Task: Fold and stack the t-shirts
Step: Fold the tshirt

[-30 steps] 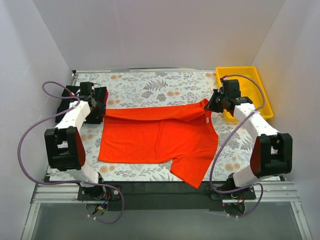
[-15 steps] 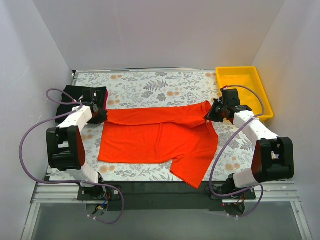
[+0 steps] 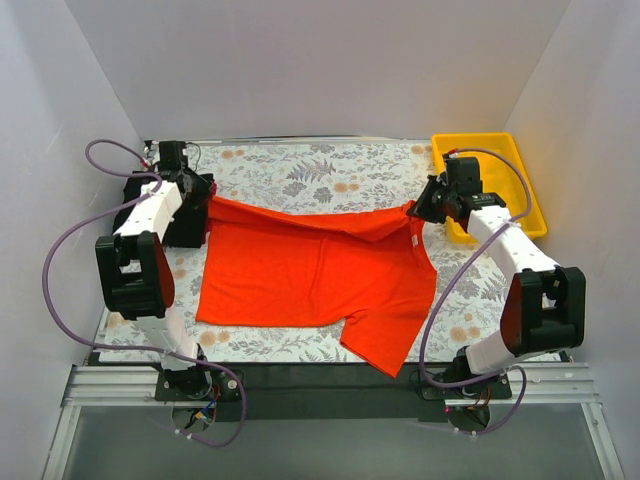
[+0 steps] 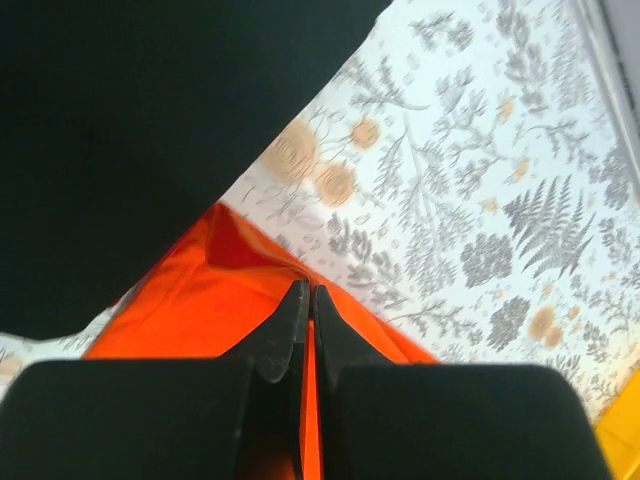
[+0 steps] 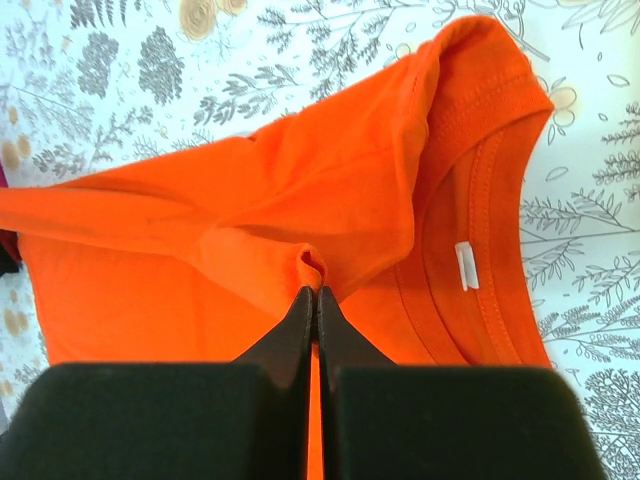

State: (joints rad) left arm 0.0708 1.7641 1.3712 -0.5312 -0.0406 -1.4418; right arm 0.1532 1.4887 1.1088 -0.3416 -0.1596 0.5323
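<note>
- One orange-red t-shirt [image 3: 310,275] lies spread on the floral table cover [image 3: 320,170], to the left of the yellow tray [image 3: 490,160] as the overhead camera sees it. Its collar end is nearest the tray and its hem end is farthest from it.
- The shirt's far long edge is lifted and doubled over into a ridge that runs away from the tray. The rest lies flat, with one sleeve reaching toward the near table edge on the tray's side.
- A small white neck label [image 5: 466,266] shows inside the collar.
- The right gripper [image 5: 312,292] is at the shirt corner closest to the tray, just beside the tray's left wall. Its fingers are pressed together on a small pucker of orange cloth next to the collar.
- The left gripper [image 4: 306,290] is at the other end of the lifted edge, well apart from the tray. Its fingers are closed, with a thin sliver of orange cloth between them.
- A folded black t-shirt [image 4: 130,130] lies farthest from the tray, just beside the orange corner and partly under the left arm.
</note>
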